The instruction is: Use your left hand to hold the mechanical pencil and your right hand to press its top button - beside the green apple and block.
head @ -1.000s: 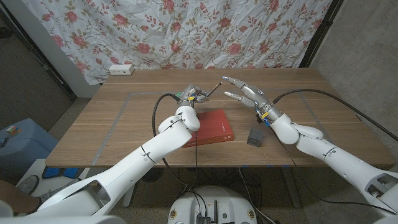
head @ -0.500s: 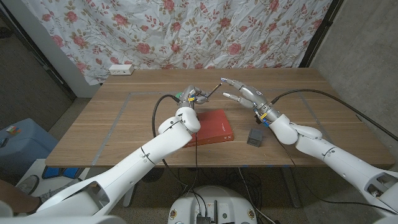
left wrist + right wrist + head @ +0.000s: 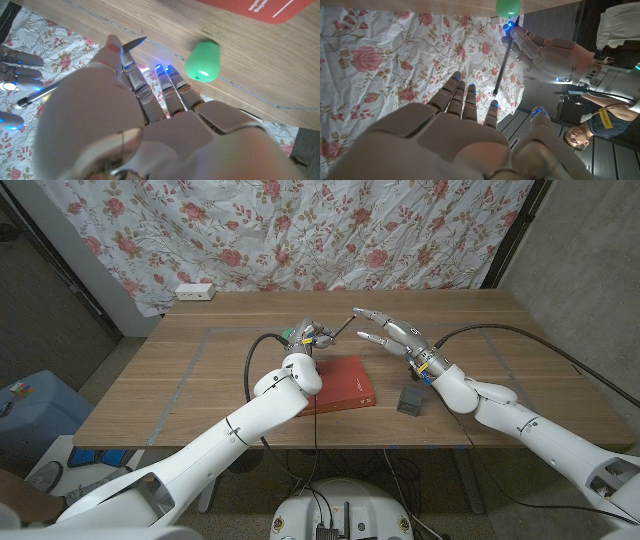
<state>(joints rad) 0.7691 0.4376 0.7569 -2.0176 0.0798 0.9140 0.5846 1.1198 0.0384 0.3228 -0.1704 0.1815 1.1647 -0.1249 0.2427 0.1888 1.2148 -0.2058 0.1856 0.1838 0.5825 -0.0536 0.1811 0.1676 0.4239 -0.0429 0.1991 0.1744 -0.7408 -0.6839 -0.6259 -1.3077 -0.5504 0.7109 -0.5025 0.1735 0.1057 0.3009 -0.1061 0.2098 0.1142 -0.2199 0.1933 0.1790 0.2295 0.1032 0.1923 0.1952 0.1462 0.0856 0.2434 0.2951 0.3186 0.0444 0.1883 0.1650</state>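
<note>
- Left hand (image 3: 310, 335): grips mechanical pencil (image 3: 341, 326), raised, slanted.
- Right hand (image 3: 392, 330): fingers spread, fingertip at pencil top.
- Green apple (image 3: 203, 61): near table's far edge.
- Red book (image 3: 340, 383): white print, unreadable.

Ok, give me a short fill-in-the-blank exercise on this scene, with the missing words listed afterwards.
1. The mechanical pencil is held by the ____ hand.
2. The right hand has its fingers spread and holds ____.
3. The flat book on the table is ____ in colour.
4. The apple is ____ in colour.

Missing words: left; nothing; red; green
</note>
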